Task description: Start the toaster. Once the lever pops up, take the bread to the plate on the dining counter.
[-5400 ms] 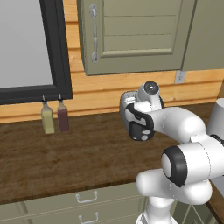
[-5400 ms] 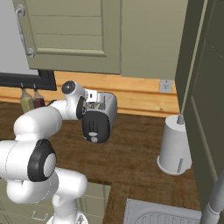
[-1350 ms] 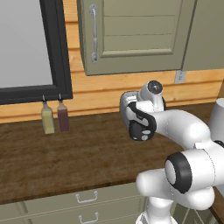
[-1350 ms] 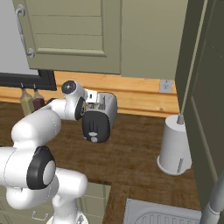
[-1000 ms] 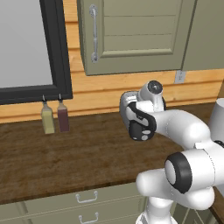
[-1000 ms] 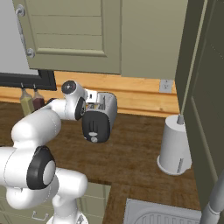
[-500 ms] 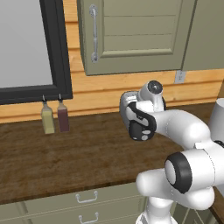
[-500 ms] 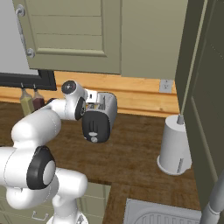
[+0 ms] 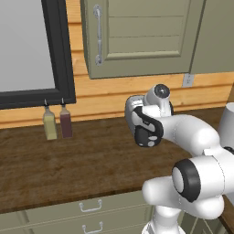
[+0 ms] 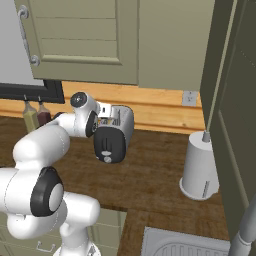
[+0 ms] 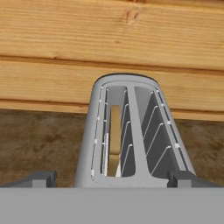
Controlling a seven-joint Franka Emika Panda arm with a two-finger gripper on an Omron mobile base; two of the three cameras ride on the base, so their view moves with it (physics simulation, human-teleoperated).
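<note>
The silver-white toaster (image 9: 136,109) (image 10: 120,122) (image 11: 131,131) stands on the dark wood worktop (image 9: 68,160) against the wood-panelled wall. Its black end panel (image 10: 107,145) faces the robot and carries the pale lever (image 10: 105,142) above a round knob. The tan bread (image 11: 114,135) sits low in the toaster's left slot. My gripper (image 11: 113,179) hovers just above the toaster's near end, open, one fingertip (image 11: 39,178) on each side of the body and nothing gripped. The white hand covers the toaster's top in the left base view. The plate and the dining counter are out of view.
Two bottles (image 9: 49,124) (image 9: 66,122) stand under the black window frame to the left. A white paper-towel roll (image 10: 200,165) stands right of the toaster beside a tall cabinet. A sink (image 10: 190,245) lies at the front right. Wall cabinets (image 9: 141,36) hang above.
</note>
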